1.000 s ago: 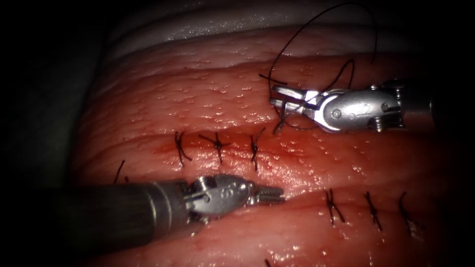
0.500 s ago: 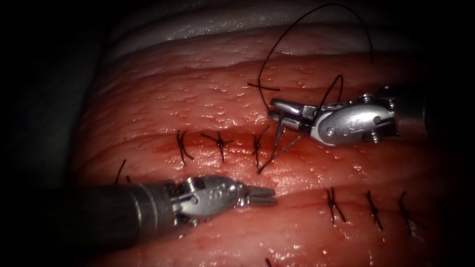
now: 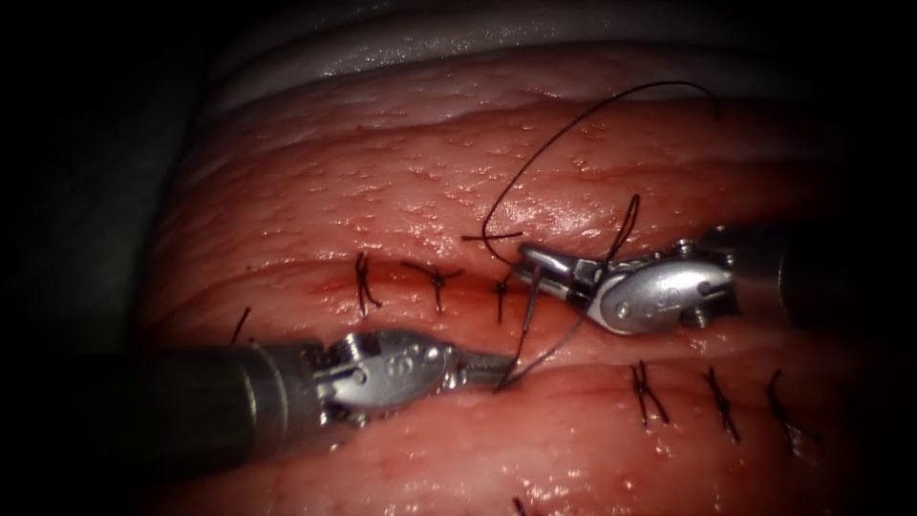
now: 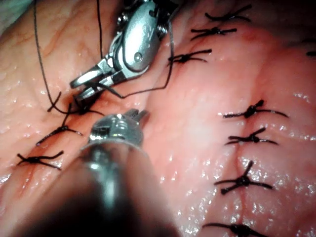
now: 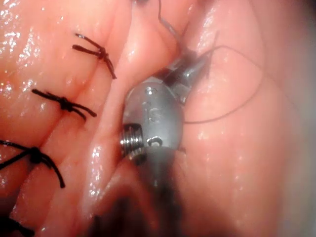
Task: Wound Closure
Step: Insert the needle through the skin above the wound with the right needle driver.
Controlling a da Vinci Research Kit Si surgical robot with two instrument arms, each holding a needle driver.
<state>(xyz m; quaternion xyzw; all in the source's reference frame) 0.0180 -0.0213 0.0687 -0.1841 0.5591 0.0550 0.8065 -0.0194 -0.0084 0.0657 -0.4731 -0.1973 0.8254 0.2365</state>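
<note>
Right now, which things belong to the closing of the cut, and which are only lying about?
In use:
right end effector, shut on the needle
needle tip at the cut, entry unclear
thread
left end effector, holding nothing, beside the tip
tissue

Lying about:
finished stitches
red fluid

Dark surround; pale folded drape [image 3: 401,43] lies behind

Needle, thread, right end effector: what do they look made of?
Needle: thin dull grey metal, probably steel, held in the right end effector. That end effector: polished metal, bright glints on its rounded body. Thread: thin dark strand, matte, holds a springy loop; fibre can't be told.
</note>
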